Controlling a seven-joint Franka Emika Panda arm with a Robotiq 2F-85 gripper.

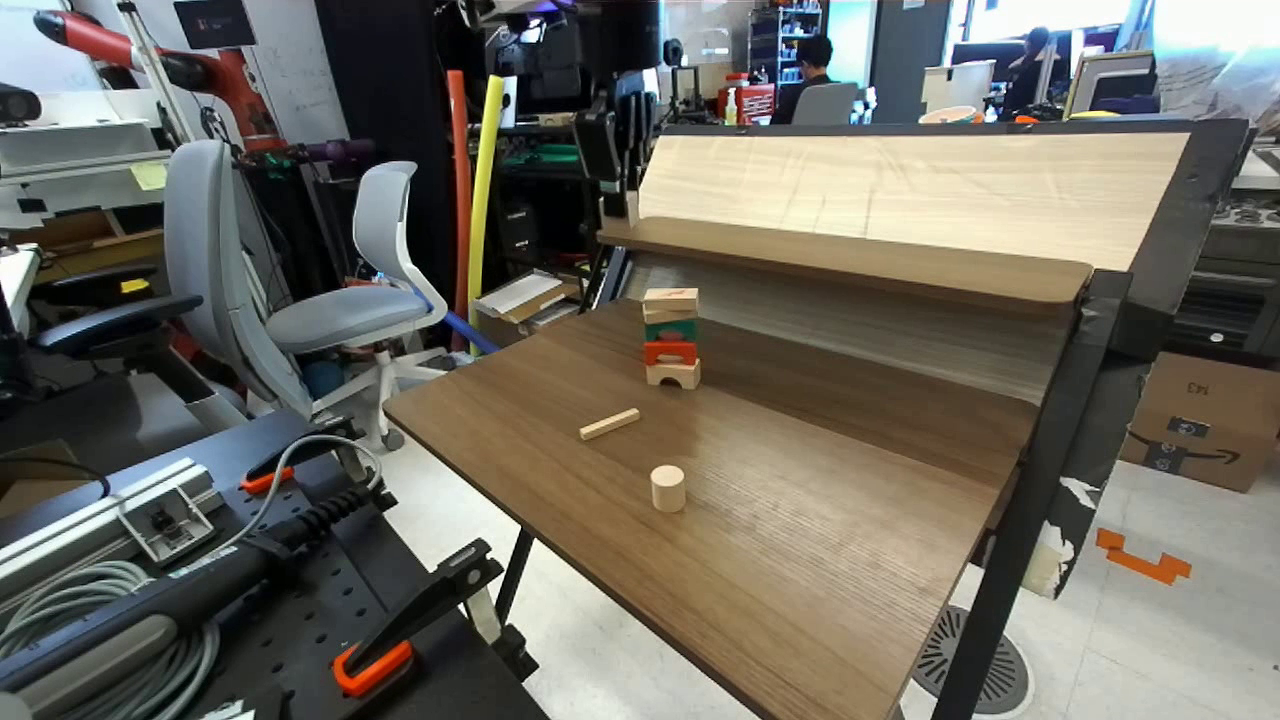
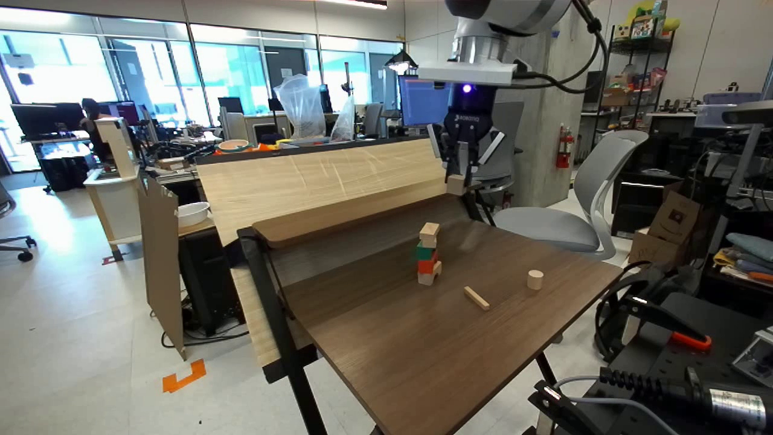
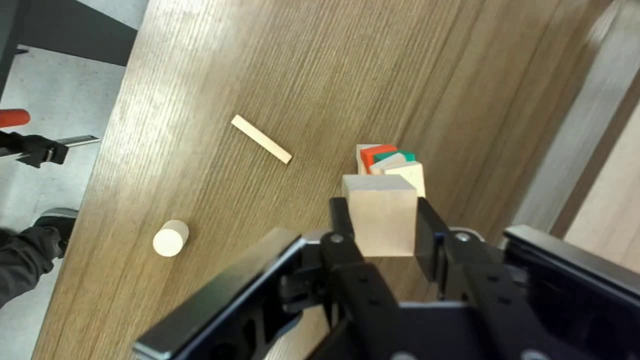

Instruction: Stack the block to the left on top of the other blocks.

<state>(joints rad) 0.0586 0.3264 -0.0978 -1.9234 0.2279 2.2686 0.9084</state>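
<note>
The pale natural-wood block (image 3: pixel 382 217) is held between the fingertips of my gripper (image 3: pixel 382 210) in the wrist view. In an exterior view this block (image 2: pixel 456 185) hangs from my gripper (image 2: pixel 464 166), well above the table and the stack. The other blocks stand upright as one tower: a pale arch at the bottom, a red-orange block (image 1: pixel 670 352), a green block (image 1: pixel 671 331), then pale pieces (image 1: pixel 670 300) on top. The tower also shows in an exterior view (image 2: pixel 427 255). In the wrist view the held block partly covers the tower's pale top (image 3: pixel 410 176).
A thin pale stick (image 1: pixel 609 424) and a short pale cylinder (image 1: pixel 668 489) lie on the brown table (image 1: pixel 800 520); both also show in the wrist view. A raised shelf (image 1: pixel 860 260) runs along the table side behind the tower. A grey chair (image 2: pixel 567 223) stands beside the table.
</note>
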